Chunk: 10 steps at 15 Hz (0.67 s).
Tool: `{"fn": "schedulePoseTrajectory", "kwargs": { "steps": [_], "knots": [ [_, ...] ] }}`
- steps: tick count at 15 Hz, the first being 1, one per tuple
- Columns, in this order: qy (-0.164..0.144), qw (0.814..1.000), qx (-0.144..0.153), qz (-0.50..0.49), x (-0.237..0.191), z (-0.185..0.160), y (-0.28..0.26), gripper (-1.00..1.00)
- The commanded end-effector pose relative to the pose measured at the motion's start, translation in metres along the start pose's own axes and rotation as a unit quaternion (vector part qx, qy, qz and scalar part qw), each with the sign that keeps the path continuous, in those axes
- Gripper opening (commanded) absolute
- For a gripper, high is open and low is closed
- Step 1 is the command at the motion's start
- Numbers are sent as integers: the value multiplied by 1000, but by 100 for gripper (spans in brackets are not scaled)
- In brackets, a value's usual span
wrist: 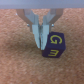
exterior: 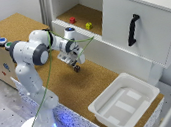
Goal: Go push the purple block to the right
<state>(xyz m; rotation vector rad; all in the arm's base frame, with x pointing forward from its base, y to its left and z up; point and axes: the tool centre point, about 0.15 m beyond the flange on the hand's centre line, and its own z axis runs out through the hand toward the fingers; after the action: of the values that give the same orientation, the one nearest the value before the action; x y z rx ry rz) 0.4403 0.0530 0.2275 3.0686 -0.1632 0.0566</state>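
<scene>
Gripper [wrist: 39,44] touching purple block [wrist: 52,46].

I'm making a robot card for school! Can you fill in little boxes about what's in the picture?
robot: one white arm on a cork table
tool: fingers together, just beside the purple block
purple block: dark cube with yellow letters, on the cork
shelf: red block and yellow block
tub: white, at the table's near end
cabinet door: white, black handle

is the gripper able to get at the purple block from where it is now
Probably yes. In the wrist view the gripper sits right beside the purple block, fingers together, with only bare cork table around.
</scene>
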Motion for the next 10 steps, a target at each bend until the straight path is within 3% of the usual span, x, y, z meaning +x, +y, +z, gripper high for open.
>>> {"fn": "schedulePoseTrajectory", "kwargs": {
  "steps": [1, 7, 10],
  "knots": [
    [9, 1000, -17, 10, 14, 11, 47, -100],
    [15, 999, -26, 28, 18, 9, 74, -100],
    [27, 999, -15, 25, 18, -1, 70, -100]
  ]
}}
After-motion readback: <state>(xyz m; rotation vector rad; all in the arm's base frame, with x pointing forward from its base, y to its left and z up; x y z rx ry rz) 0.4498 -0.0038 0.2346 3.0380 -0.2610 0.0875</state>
